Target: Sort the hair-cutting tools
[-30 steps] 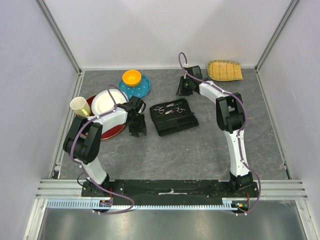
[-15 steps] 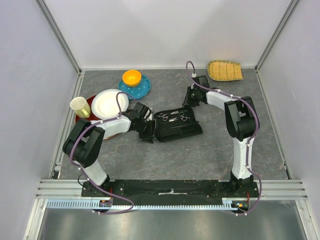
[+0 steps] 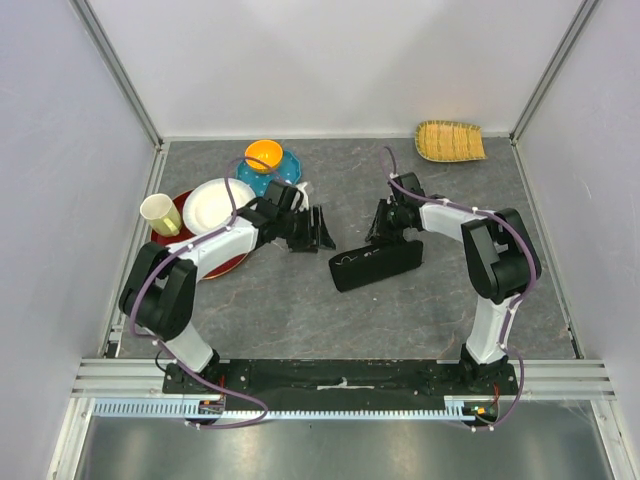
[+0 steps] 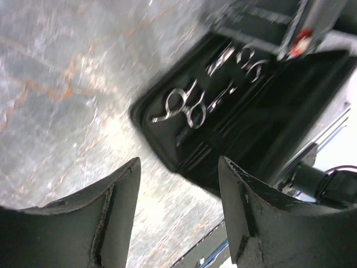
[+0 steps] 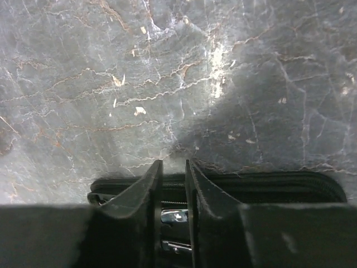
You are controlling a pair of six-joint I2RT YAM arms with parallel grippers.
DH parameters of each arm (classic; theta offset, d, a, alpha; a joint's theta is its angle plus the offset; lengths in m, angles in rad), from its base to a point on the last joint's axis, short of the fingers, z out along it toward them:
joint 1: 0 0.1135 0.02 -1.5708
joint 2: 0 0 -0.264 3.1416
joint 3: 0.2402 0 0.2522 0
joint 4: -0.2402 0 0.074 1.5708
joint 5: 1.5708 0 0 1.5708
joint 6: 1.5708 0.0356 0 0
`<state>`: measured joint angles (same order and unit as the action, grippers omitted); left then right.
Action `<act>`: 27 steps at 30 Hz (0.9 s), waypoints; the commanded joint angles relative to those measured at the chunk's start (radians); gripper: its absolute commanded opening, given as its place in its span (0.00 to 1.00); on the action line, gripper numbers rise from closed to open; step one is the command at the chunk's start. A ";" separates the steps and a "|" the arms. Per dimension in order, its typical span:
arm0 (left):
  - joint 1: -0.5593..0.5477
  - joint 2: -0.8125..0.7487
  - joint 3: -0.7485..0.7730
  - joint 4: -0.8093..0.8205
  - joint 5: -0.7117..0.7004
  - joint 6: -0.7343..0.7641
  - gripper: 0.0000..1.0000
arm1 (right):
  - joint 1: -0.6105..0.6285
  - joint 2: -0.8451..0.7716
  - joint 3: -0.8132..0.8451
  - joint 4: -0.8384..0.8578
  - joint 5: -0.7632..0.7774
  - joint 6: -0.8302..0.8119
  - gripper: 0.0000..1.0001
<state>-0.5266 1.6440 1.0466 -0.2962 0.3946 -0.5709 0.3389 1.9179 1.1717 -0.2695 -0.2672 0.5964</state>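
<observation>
The black zip case (image 3: 375,265) lies mid-table, its outer side up in the top view. The left wrist view looks into it (image 4: 262,128) and shows two silver scissors (image 4: 178,106) (image 4: 245,56) strapped inside. I cannot make out the combs. My right gripper (image 3: 382,228) sits at the case's far edge, its fingers nearly together over the zipped rim (image 5: 173,163), with a silver piece (image 5: 175,215) in the case seen between them. My left gripper (image 3: 325,228) is open and empty, left of the case and apart from it; in its own view (image 4: 178,162) it is above the table.
An orange bowl (image 3: 265,155) on a teal plate stands at the back left. A white plate (image 3: 212,205) on a red plate and a yellow cup (image 3: 158,212) stand at the left. A woven basket (image 3: 450,140) is at the back right.
The case, first open with its tools showing, now has its outer side up and sits further right and nearer. My left gripper let go of its left edge and drew back. My right gripper came onto its far edge.
</observation>
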 commanded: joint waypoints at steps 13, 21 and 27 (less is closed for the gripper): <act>0.008 0.088 0.154 -0.066 -0.123 0.003 0.66 | -0.035 -0.121 0.208 -0.190 0.214 -0.076 0.60; 0.039 0.085 0.185 -0.207 -0.209 0.023 0.63 | -0.075 -0.365 -0.093 -0.336 0.299 -0.049 0.51; 0.046 0.102 0.219 -0.241 -0.192 0.026 0.62 | -0.228 -0.611 -0.262 -0.415 0.370 0.042 0.48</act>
<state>-0.4835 1.7409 1.2053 -0.5007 0.2111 -0.5816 0.2119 1.4326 0.9638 -0.6060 0.0078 0.5812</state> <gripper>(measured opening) 0.626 0.487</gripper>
